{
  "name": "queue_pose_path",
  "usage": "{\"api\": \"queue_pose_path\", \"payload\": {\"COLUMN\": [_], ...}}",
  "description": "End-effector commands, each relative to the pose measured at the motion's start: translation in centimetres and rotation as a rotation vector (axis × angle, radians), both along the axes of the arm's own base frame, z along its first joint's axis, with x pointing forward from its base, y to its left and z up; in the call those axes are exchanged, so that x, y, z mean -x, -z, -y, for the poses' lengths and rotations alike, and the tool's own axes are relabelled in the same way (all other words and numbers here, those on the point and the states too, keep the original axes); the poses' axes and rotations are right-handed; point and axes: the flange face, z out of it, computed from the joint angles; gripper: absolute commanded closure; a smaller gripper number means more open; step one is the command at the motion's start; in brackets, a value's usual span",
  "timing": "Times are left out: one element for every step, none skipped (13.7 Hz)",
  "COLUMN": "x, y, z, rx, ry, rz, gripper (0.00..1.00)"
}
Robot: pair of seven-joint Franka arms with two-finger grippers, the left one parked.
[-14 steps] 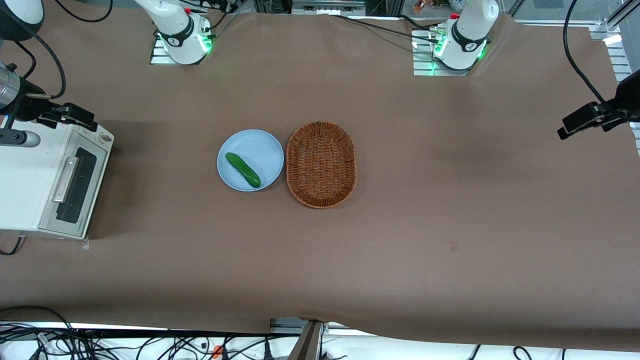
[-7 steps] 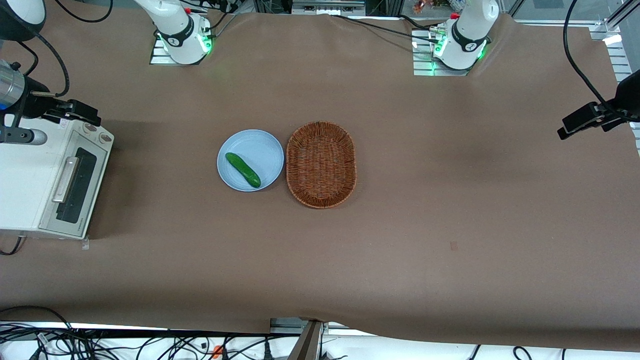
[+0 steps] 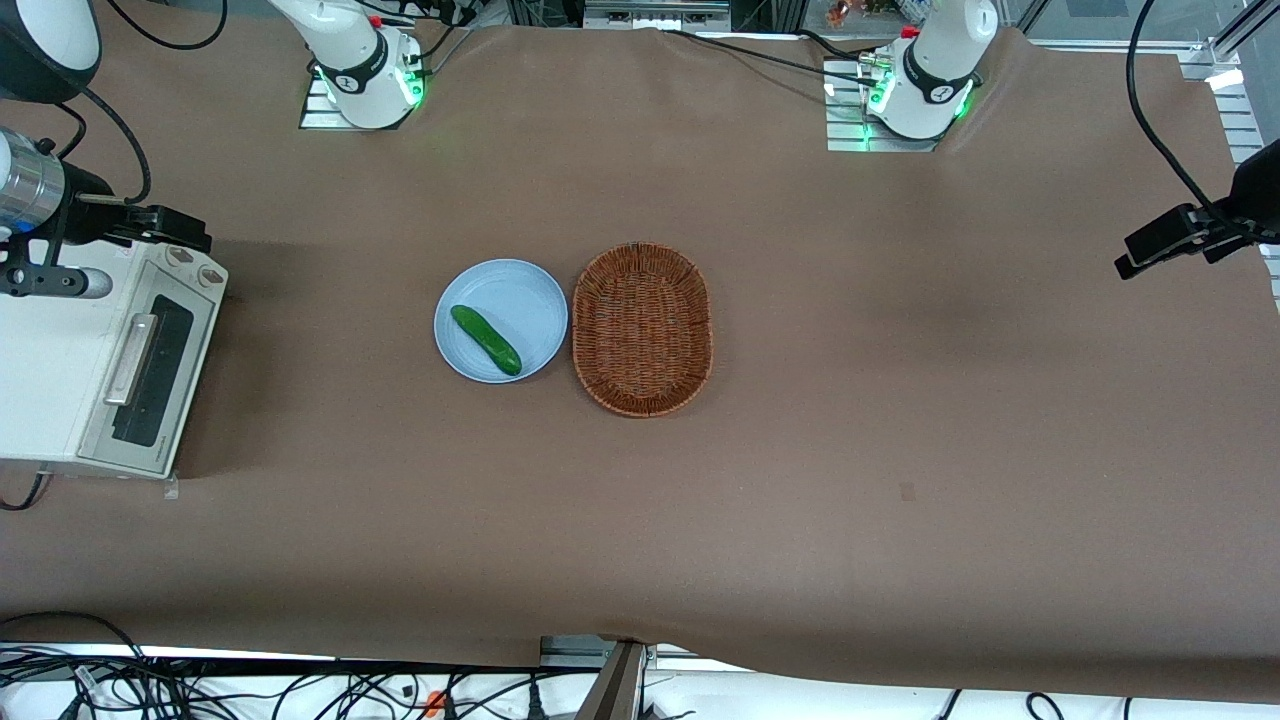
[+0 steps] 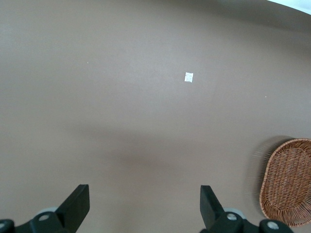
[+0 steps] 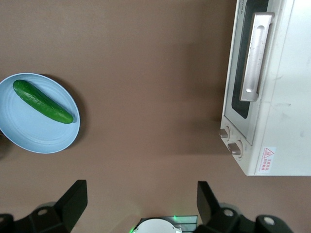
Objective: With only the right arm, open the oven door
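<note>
The oven door is closed at the working arm's end of the table, facing the plate; its one silver handle runs 12 to 6 o'clock in the front view. The gripper, fingers spread, hovers above the oven's two knobs. One cucumber, one basket.

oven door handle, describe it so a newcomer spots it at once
At the working arm's end of the table sits a cream-white toaster oven. On its closed oven door lies the silver bar handle, beside the dark glass, unlike the two round knobs under the open gripper.
</note>
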Motion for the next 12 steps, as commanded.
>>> {"api": "queue_pose_path", "payload": {"x": [-0.6,-0.8,-0.8,-0.9,-0.9,-0.9,-0.9,-0.9,-0.9,-0.9,-1.0,-1.2], "y": [-0.5,-0.4,-0.6,-0.5,-0.5,-0.4,-0.4,-0.4,-0.4,-0.3,0.1,0.6], "z": [-0.4,-0.4,-0.6,-0.7,-0.8,-0.7,-0.8,-0.8,-0.8,-0.8,-0.5,-0.1], "rx": [0.010,0.005,0.005,0.007,0.006,0.008,0.009,0.009,0.014,0.023,0.045,0.089], "ry": [-0.012,-0.028,-0.029,-0.030,-0.033,-0.033,-0.036,-0.033,-0.034,-0.035,-0.039,-0.044], "rz": [0.007,0.001,-0.003,-0.005,-0.005,-0.006,-0.008,-0.010,-0.010,-0.011,-0.021,-0.029], "gripper": [0.03,0.51,1.00,1.00,1.00,1.00,1.00,1.00,1.00,1.00,1.00,1.00]}}
